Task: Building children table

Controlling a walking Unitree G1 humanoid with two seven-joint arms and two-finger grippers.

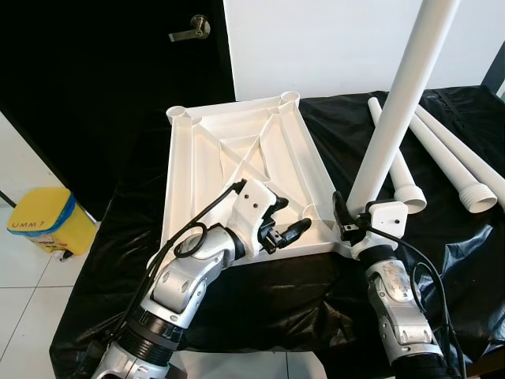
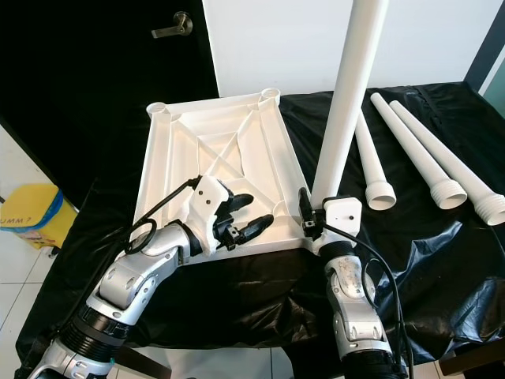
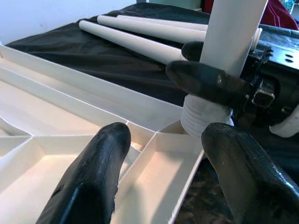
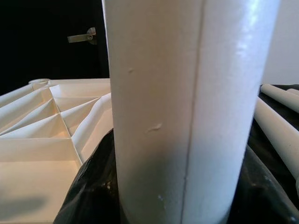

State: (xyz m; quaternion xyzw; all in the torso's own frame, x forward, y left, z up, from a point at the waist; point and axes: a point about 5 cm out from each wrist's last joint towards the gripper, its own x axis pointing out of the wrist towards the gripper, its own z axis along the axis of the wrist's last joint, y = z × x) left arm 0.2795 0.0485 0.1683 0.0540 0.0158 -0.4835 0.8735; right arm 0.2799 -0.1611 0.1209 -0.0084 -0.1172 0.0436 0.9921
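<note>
A white tabletop point(image 1: 170, 181) lies upside down on the black-covered table, ribs facing up. My right gripper point(image 1: 347, 217) is shut on a white table leg point(image 1: 398, 103), holding it upright and slightly tilted. The leg's threaded end point(image 3: 201, 116) sits at the tabletop's near right corner socket. In the right wrist view the leg point(image 4: 187, 107) stands between the black fingers point(image 4: 88, 196). My left gripper point(image 1: 290, 217) is open just above the ribbed compartments by the near edge, left of that corner and holding nothing. Three loose legs point(image 2: 418, 146) lie to the right.
A yellow bin point(image 1: 43, 221) stands on the white tiled floor at the left. Behind the table are a black door with a metal handle point(image 1: 189, 30) and a white wall. The black cover point(image 1: 276, 292) hangs over the table's near edge.
</note>
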